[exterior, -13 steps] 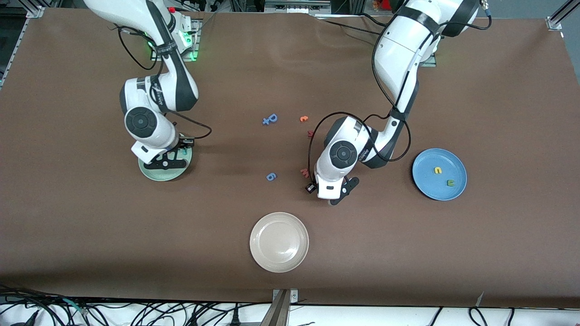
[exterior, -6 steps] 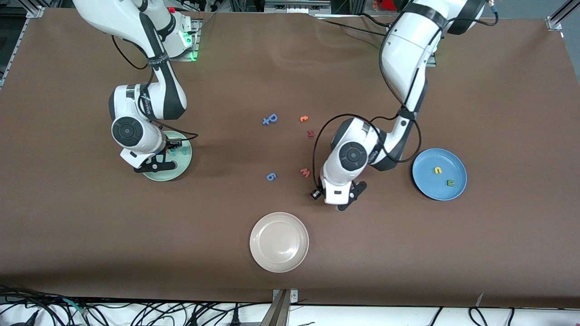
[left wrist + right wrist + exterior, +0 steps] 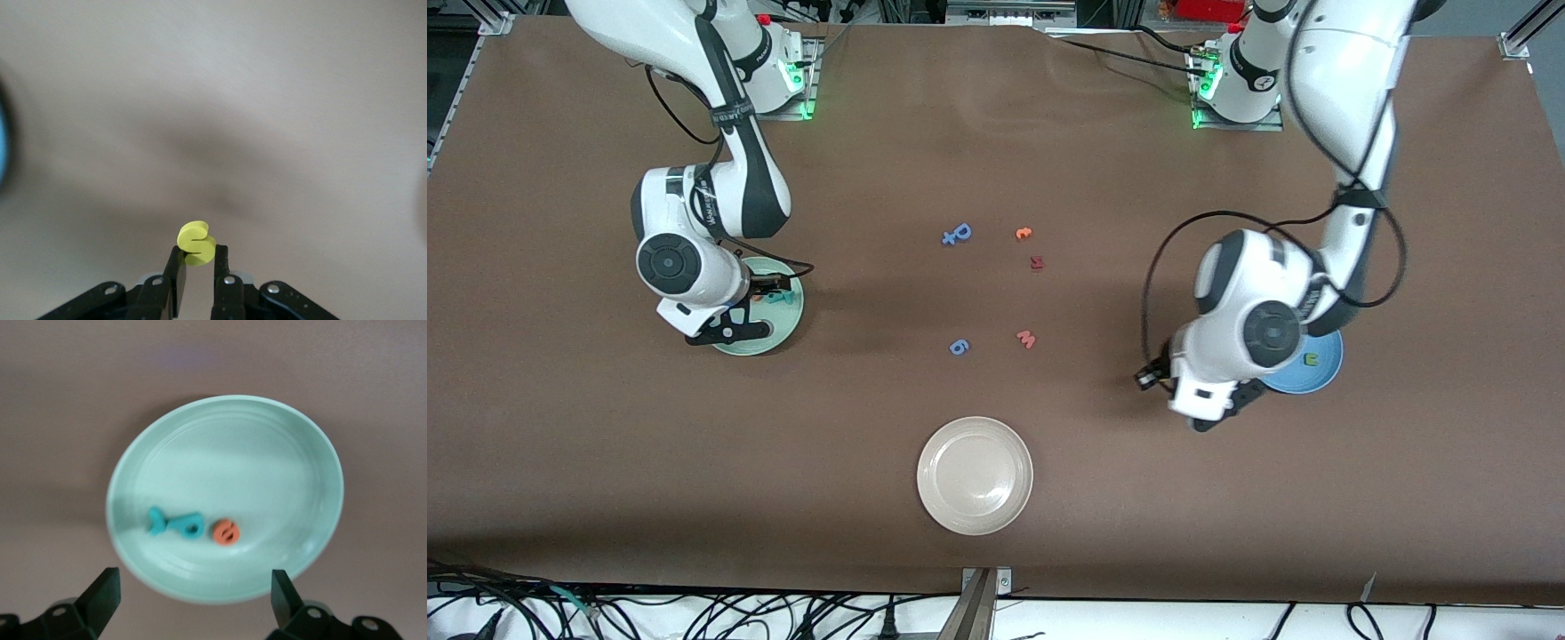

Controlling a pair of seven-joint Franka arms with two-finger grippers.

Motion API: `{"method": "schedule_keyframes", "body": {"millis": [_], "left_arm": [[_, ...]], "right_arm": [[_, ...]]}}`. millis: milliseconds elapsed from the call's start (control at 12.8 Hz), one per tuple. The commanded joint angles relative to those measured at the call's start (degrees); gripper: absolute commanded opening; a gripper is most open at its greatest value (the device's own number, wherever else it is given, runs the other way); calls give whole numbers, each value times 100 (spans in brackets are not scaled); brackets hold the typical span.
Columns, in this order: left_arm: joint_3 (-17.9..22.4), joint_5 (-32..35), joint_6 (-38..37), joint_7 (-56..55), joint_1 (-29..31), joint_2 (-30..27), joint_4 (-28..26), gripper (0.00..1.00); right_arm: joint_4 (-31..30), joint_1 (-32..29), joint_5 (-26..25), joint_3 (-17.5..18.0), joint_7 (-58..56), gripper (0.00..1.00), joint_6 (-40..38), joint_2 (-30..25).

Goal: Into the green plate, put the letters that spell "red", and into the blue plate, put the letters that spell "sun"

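Note:
My left gripper [image 3: 195,257] is shut on the yellow "s" [image 3: 195,242]. It hangs over the table right beside the blue plate [image 3: 1321,372], whose rim [image 3: 3,150] shows in the left wrist view. The green "u" [image 3: 1312,359] lies in that plate; the arm hides the rest of it. My right gripper [image 3: 193,590] is open and empty over the edge of the green plate [image 3: 280,453]. In that plate lie the teal "r" [image 3: 155,521], the teal "d" [image 3: 189,525] and the orange "e" [image 3: 226,533], side by side.
A cream-white plate [image 3: 975,476] sits nearest the front camera at mid-table. Loose letters lie in the middle: a blue pair [image 3: 958,234], another blue one [image 3: 959,347], an orange one [image 3: 1024,233], a dark red one [image 3: 1037,262] and a pink "w" [image 3: 1026,339].
My left arm carried the yellow "s" from mid-table to beside the blue plate. My right gripper opened over the green plate, let go of a teal letter there and drew back.

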Motion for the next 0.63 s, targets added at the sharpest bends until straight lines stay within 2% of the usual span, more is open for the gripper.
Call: {"method": "schedule_keyframes", "body": {"millis": [0,78,313,391,469,547], "left_arm": [[-55,317,34,1539,648,-761,-1150,6],[-55,476,34,1980,877,-832,-1354,6],[-55,1020,139,2686,1283,-719,-1628,7],[-55,1284,191,2739,1344,-658,-1689,11],[-55,1469,209,2766,1441,-631,-1690,73],[-38,1515,183,2923,1477,-683,-1690,100]], "right_arm": [[1568,86,19,29,0,100,-1574,200],[2054,78,10,12,262,100,-1814,359],[2558,52,10,-23,633,100,-1694,325],[2768,43,28,-41,659,100,-1624,325],[2805,8,184,-76,660,100,-1623,221],[2788,-27,525,-233,651,100,-1615,63]]}}
